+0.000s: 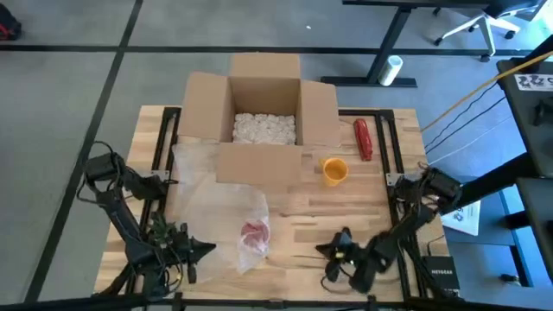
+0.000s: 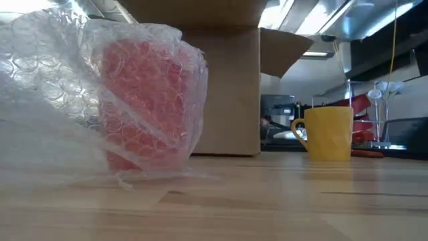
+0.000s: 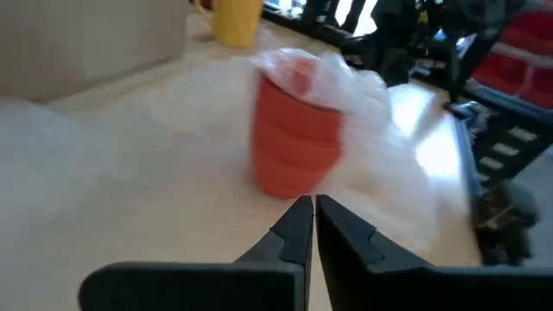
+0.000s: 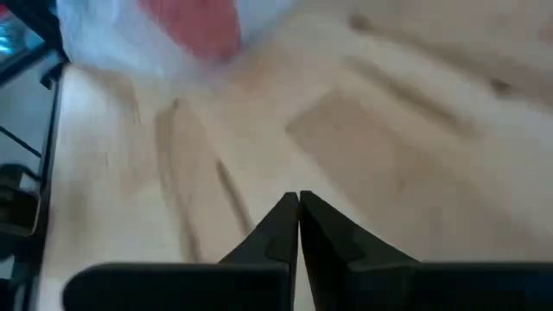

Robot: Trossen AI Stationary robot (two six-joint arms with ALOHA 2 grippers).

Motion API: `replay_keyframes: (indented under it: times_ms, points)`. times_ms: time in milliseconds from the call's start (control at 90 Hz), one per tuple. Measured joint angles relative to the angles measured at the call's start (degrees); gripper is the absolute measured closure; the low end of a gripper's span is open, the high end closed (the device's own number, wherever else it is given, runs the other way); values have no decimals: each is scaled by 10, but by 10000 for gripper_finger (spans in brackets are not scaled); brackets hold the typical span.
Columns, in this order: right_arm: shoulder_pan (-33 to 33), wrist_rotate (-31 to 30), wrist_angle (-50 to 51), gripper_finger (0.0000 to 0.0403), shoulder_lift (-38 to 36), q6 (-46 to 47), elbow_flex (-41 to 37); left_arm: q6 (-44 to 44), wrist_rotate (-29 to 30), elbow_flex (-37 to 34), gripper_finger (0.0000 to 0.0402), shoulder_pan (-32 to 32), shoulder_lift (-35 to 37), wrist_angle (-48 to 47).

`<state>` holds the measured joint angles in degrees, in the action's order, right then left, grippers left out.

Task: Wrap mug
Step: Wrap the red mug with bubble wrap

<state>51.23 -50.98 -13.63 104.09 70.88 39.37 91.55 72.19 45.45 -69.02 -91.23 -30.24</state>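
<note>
Fingers on both grippers are pressed together and hold nothing. Between them, a red mug (image 1: pixel 254 233) stands near the table's (image 1: pixel 346 216) front edge, draped in bubble wrap (image 1: pixel 216 203) that spreads back toward the cardboard box (image 1: pixel 259 112). To one side of it sits the left gripper (image 1: pixel 207 249), just beside the wrap; on the other, the right gripper (image 1: pixel 321 249) stays clear of it. Farther back, a yellow mug (image 1: pixel 335 170) stands beside the box, with a red tool (image 1: pixel 363 138) beyond it.
</note>
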Motion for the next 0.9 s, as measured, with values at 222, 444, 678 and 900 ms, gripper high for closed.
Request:
replay_keyframes:
  times_ms: [222,444,678,900]
  points:
    - [-86,102,-74,403,-40,-171,-25,0,-43,-41,402,-21,139,-191]
    - [-147,197,-108,403,-42,-207,-25,-22,-46,-189,402,-55,309,-135]
    - [-166,239,-139,403,-42,-217,-25,-270,-84,-269,402,-47,419,52]
    - [-168,247,-164,403,-42,-214,-25,-401,-175,-283,402,35,468,98]
